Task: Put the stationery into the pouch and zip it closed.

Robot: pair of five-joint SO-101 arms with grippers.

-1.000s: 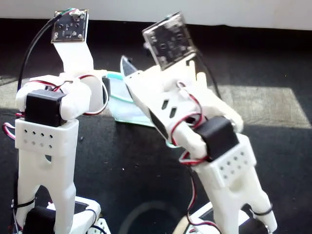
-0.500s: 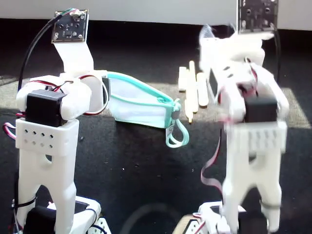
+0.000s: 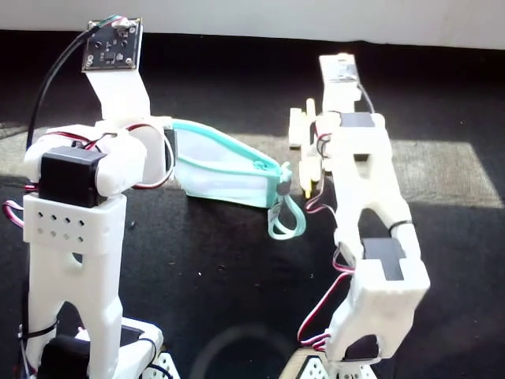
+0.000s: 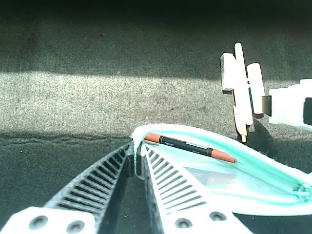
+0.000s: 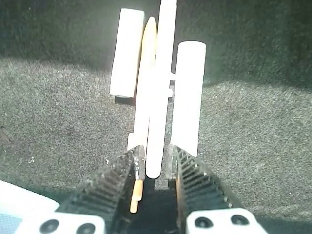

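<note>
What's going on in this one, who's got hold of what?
The left gripper is shut on the rim of the mint-green pouch, holding its mouth open. A red-and-black pen lies inside. The right gripper is down over the loose stationery on the table beside the pouch. Its fingers are open on either side of a white pen, with a pencil and two white sticks alongside. The pouch is not yet zipped.

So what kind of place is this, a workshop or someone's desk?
Probably a robot practice bench: a white left arm and right arm stand at a table covered in dark cloth, with a mint pouch and pale stationery laid out for them.
</note>
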